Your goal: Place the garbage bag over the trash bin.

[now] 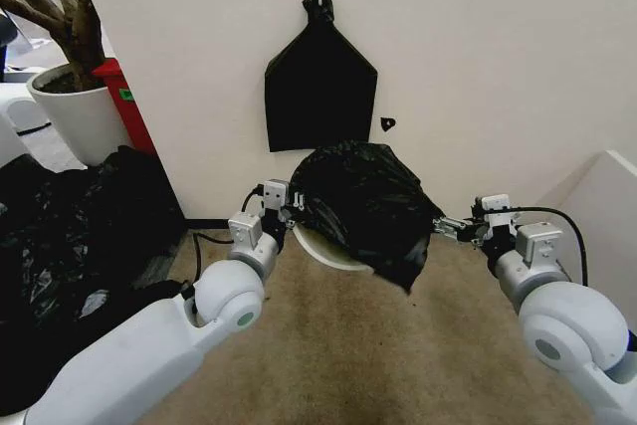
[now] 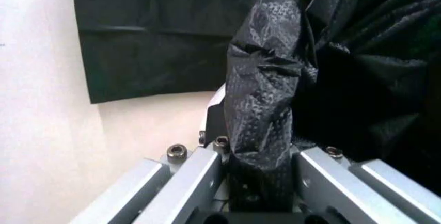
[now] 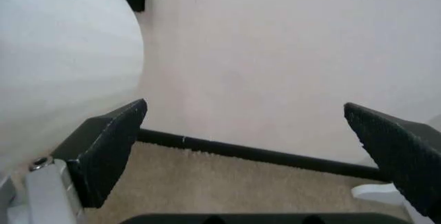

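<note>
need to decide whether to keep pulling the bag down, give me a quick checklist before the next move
1. Left pincer clamped on the garbage bag: ok, plastic is bunched between its fingers.
2. Right pincer holding the bag: not ok, fingers wide apart with nothing between them.
3. Bag draped over the trash bin: ok, though a stretch of white rim shows below it.
4. Bag seated all round the rim: not ok, near side is bare.
5. Flat bag on the wall apart from the work: ok.

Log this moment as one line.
left gripper: shut on garbage bag | right gripper: open, beside trash bin | bag draped over bin
</note>
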